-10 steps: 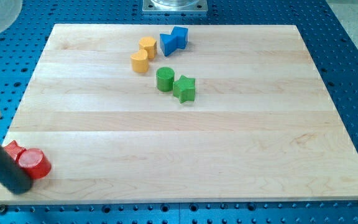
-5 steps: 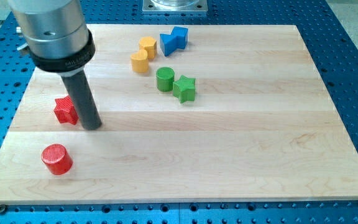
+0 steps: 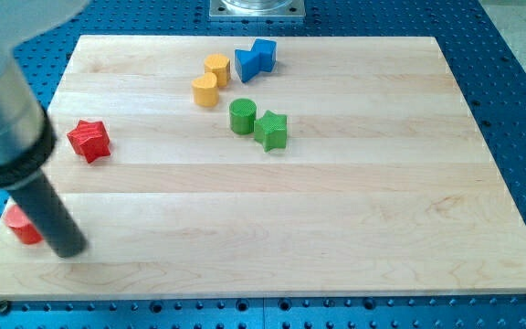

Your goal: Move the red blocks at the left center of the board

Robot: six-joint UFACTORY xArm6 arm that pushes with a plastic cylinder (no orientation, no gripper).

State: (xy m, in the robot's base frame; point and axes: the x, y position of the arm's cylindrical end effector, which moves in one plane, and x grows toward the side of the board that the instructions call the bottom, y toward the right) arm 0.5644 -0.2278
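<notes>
A red star block (image 3: pixel 89 140) lies near the board's left edge, about mid-height. A red cylinder (image 3: pixel 22 225) sits at the board's bottom left, partly hidden behind my rod. My tip (image 3: pixel 68 249) rests on the board just to the right of and below the red cylinder, touching or nearly touching it. The red star is well above the tip, apart from it.
Two orange blocks (image 3: pixel 211 79) sit at the top centre, with two blue blocks (image 3: pixel 255 58) to their right. A green cylinder (image 3: pixel 242 117) and a green star (image 3: pixel 271 129) lie just below them. The wooden board (image 3: pixel 336 228) ends close to the red cylinder's left.
The rod has swung from beside the red star down to the bottom left. The red star sits slightly higher. The red cylinder has shifted left toward the board's edge.
</notes>
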